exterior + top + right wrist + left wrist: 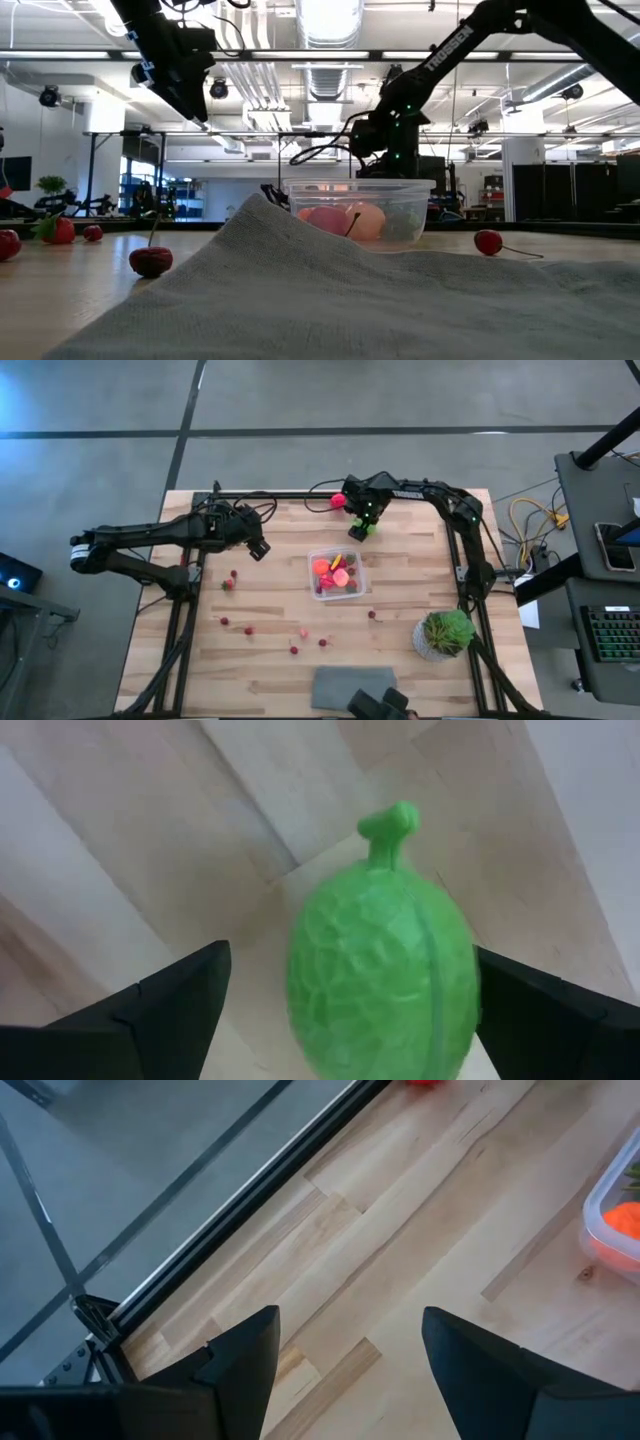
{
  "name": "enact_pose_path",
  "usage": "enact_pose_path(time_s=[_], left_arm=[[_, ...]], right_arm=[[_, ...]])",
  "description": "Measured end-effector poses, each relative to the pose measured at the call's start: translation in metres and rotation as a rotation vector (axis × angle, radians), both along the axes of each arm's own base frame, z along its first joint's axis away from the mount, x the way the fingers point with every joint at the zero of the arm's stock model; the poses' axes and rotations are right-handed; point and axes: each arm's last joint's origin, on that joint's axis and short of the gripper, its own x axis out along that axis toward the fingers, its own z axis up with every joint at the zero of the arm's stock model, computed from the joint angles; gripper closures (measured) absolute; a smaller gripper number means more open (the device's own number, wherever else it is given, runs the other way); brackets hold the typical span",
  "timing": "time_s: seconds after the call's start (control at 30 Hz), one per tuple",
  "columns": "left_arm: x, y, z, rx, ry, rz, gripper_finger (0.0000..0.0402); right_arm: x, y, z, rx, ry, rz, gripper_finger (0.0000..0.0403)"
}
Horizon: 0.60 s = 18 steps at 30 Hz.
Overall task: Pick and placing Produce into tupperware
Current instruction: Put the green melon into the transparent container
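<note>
Now the wide-open right gripper [340,1010] straddles a green melon [380,980], stem pointing away.

A robotics lab or workshop, probably inside a large industrial hall. Bare ceiling ducts [330,85] and strip lights [335,15] overhead, grey concrete floor [100,460] below, a wooden bench [280,540] on a black frame, loose cables [535,520], a keyboard [612,635] on a side desk, more arms [60,205] far behind.

wooden table [410,575] | on it: tupperware [338,573], scattered produce [248,630], potted plant [444,635], grey cloth [352,686]
</note>
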Motion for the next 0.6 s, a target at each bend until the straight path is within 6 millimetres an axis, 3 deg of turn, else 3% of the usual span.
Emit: enact_pose_path(time_s=[0.23, 0.43, 0.6], left_arm=[[0.0, 0.0, 0.0, -0.009, -0.002, -0.006, 0.0171], [0.0, 0.001, 0.001, -0.023, -0.011, -0.008, 0.0171], [0.0, 0.001, 0.001, -0.023, -0.011, -0.008, 0.0171]], right_arm=[[0.006, -0.003, 0.002, 0.007, 0.011, -0.013, 0.0037], [0.008, -0.007, 0.016, -0.045, -0.022, -0.019, 0.0038], [0.007, -0.007, 0.014, -0.044, -0.013, -0.019, 0.006]])
